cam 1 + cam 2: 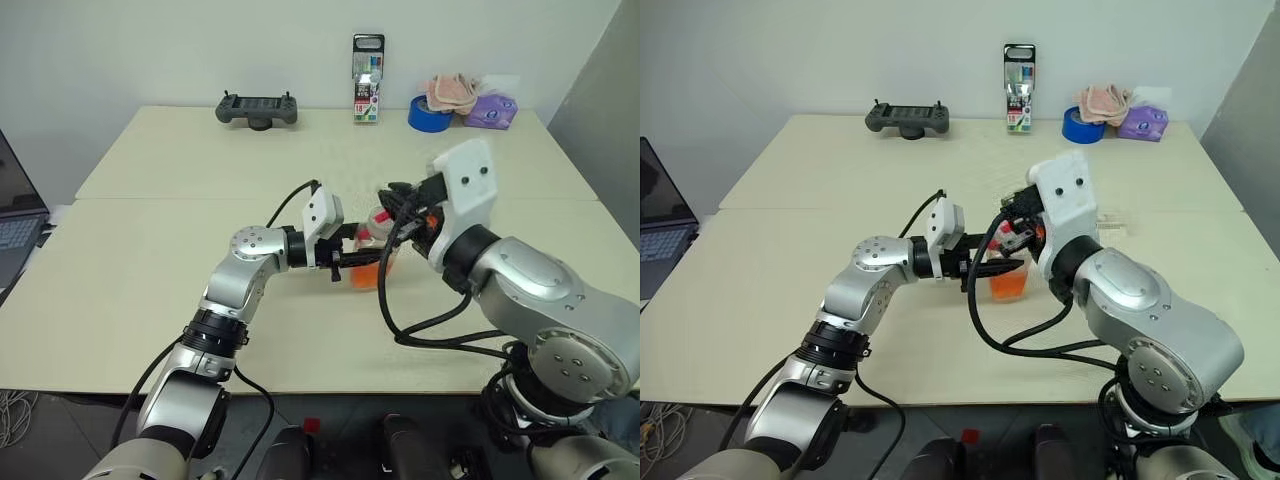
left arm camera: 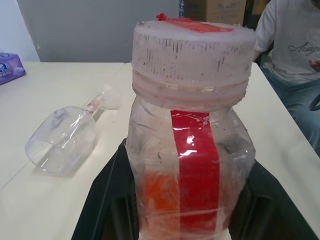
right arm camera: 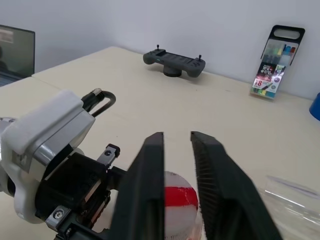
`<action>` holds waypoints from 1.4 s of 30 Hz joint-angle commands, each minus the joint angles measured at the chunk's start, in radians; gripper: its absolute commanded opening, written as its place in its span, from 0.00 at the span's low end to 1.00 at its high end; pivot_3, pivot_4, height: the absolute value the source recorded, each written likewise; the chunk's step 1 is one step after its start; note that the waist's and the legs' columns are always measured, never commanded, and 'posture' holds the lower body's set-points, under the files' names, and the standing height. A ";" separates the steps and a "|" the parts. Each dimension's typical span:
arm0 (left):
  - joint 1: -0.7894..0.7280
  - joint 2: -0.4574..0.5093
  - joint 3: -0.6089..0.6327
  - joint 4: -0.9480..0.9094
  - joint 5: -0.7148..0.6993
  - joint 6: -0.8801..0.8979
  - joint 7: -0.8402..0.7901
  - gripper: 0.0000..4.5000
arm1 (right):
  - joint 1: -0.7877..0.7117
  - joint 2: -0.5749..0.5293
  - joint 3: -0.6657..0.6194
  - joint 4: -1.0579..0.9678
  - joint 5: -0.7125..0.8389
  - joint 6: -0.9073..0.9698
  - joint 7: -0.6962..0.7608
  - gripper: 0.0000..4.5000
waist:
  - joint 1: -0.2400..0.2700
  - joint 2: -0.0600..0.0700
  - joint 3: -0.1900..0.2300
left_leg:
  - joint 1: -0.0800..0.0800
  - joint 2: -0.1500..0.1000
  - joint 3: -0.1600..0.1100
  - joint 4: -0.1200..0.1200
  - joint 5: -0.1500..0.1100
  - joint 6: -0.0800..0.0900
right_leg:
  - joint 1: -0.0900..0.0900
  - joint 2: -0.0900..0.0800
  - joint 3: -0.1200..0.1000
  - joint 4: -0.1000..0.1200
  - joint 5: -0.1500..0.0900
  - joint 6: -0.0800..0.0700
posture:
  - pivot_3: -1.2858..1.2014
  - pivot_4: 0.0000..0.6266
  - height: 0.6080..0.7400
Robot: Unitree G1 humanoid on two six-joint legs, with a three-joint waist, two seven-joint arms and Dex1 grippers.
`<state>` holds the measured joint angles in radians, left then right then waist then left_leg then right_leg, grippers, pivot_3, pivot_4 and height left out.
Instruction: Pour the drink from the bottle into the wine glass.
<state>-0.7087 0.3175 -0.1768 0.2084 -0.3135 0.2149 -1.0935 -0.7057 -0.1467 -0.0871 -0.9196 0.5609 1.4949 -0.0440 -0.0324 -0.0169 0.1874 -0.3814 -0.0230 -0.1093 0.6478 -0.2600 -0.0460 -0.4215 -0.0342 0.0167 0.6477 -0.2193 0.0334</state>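
Note:
The bottle [image 1: 1007, 275] stands upright over the middle of the table, and my left gripper [image 1: 360, 262] is shut on its body from the left. The orange drink [image 2: 160, 200] fills its lower part. Its cap [image 2: 192, 50] is whitish with a red strip across the top. My right gripper [image 3: 176, 134] hovers just above the cap, its fingers a little apart with nothing between them; the cap [image 3: 177, 197] shows below the gap. The wine glass [image 2: 60, 137] lies on its side on the table beyond the bottle and looks empty.
A black game controller [image 1: 257, 109], a pen pack [image 1: 367, 80], a blue tape roll [image 1: 430, 113], a pink cloth [image 1: 452, 92] and a purple tissue pack [image 1: 490, 110] line the far edge. A laptop [image 1: 15, 220] sits left. A person [image 2: 285, 60] sits by the table's right side.

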 commanded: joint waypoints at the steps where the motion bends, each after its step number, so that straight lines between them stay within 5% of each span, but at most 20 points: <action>1: -0.038 -0.018 0.040 -0.010 -0.027 -0.017 0.013 0.38 | 0.007 0.013 0.002 -0.085 0.012 0.038 0.019 0.53 | 0.000 0.000 0.000 | 0.000 0.000 0.000 0.000 0.000 0.000 | 0.000 0.000 0.000 0.000 0.000 0.000 | 0.52 0.24 1.00; 4: -0.042 -0.026 0.041 -0.008 -0.027 -0.015 0.012 0.38 | 0.019 0.010 0.029 -0.097 -0.012 0.077 0.001 0.75 | 0.000 0.000 0.000 | 0.000 0.000 0.000 0.000 0.000 0.000 | 0.000 0.000 0.000 0.000 0.000 -0.001 | 0.52 0.24 1.00; 17: -0.038 -0.045 0.044 -0.023 -0.042 0.011 0.017 0.38 | 0.006 0.049 0.055 -0.083 -0.127 0.089 -0.046 0.75 | 0.000 0.000 0.000 | 0.000 0.000 0.000 0.000 0.000 0.000 | 0.000 0.000 0.000 0.000 0.000 0.000 | 0.52 0.24 1.00; 23: -0.046 -0.042 0.047 -0.022 -0.043 0.013 0.016 0.38 | 0.009 0.042 0.055 -0.085 -0.168 0.078 -0.052 0.43 | 0.000 0.000 0.000 | 0.000 0.000 -0.001 -0.001 0.000 0.000 | 0.000 0.000 0.000 0.000 0.000 0.000 | 0.52 0.24 1.00; 27: -0.045 -0.043 0.043 -0.023 -0.042 0.014 0.017 0.38 | 0.018 0.009 0.049 -0.064 -0.187 0.038 -0.052 0.42 | 0.000 0.000 0.000 | 0.000 0.000 0.000 -0.001 0.000 0.000 | 0.000 0.000 0.000 -0.001 0.000 0.000 | 0.52 0.24 1.00; 30: -0.043 -0.042 0.039 -0.040 -0.051 0.032 0.013 0.37 | 0.058 -0.118 0.059 -0.016 -0.087 -0.077 0.150 0.42 | 0.000 0.000 0.000 | 0.000 0.000 0.000 -0.001 0.000 0.000 | 0.000 0.000 0.000 -0.001 -0.001 0.001 | 0.52 0.24 1.00; 34: -0.039 -0.046 0.030 -0.060 -0.054 0.053 0.011 0.37 | 0.161 -0.370 0.039 0.091 0.190 -0.296 0.761 0.42 | 0.003 0.000 0.000 | -0.001 -0.002 0.000 -0.001 0.000 0.000 | 0.001 -0.001 -0.001 -0.004 -0.003 0.005 | 0.52 0.24 1.00; 37: -0.034 -0.052 0.024 -0.077 -0.057 0.062 0.019 0.37 | 0.094 -0.500 0.081 0.325 0.149 -0.496 1.028 0.42 | -0.003 -0.001 0.001 | 0.000 -0.003 0.002 0.000 0.000 0.001 | 0.002 -0.002 0.001 -0.004 -0.003 0.006 | 0.52 0.24 1.00; 42: -0.021 -0.059 0.017 -0.109 -0.060 0.079 0.025 0.37 | -0.056 -0.557 0.230 0.709 -0.022 -0.801 1.329 0.42 | -0.021 -0.001 0.001 | 0.004 0.001 0.002 -0.002 0.001 0.003 | 0.002 0.002 0.000 0.000 -0.002 0.005 | 0.52 0.24 1.00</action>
<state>-0.7014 0.2691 -0.2006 0.1334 -0.3562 0.2993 -1.1155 -0.7323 -0.7096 0.0363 -0.2528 0.5487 0.7959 1.1278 -0.0532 -0.0175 0.1879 -0.3776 -0.0208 -0.1074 0.6463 -0.2589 -0.0431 -0.4198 -0.0307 0.0172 0.6480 -0.2214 0.0379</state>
